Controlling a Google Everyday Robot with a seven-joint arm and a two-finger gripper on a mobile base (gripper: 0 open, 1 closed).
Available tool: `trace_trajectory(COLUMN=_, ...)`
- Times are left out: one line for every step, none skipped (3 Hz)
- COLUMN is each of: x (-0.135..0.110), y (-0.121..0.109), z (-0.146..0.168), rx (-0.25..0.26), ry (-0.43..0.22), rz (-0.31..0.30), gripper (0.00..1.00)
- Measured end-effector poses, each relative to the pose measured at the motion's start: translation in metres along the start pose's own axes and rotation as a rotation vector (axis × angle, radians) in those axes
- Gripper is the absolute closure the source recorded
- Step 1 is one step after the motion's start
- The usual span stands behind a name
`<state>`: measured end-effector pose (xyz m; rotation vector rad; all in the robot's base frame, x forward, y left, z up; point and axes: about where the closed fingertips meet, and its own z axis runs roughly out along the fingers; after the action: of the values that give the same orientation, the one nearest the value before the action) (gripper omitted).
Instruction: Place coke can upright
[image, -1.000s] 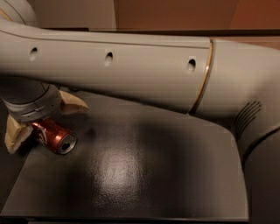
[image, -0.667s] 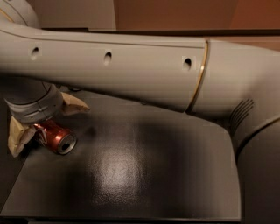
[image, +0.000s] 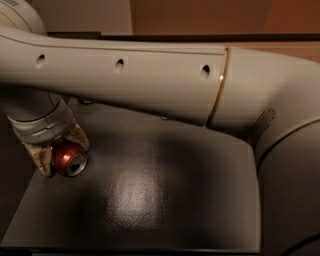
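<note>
Dark worktop (image: 150, 205) fills our view; at eight o'clock we see the claw (image: 61, 155) closing on the coke can (image: 68, 159), silver end facing five o'clock.

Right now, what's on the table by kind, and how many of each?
Coke can: 1, red, tilted, not upright.
Pincer: 1, at the table's left side, closing on the can.
Total: 2.
</note>
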<state>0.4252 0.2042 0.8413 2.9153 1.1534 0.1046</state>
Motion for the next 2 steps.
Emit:
trace_trajectory(x=-0.003, y=0.000, z=0.003, rx=0.001, ry=-0.012, rz=-0.009, gripper=0.64)
trace_trajectory(x=-0.003, y=-0.004, z=-0.007, rx=0.022, ry=0.020, rz=0.020, gripper=0.87)
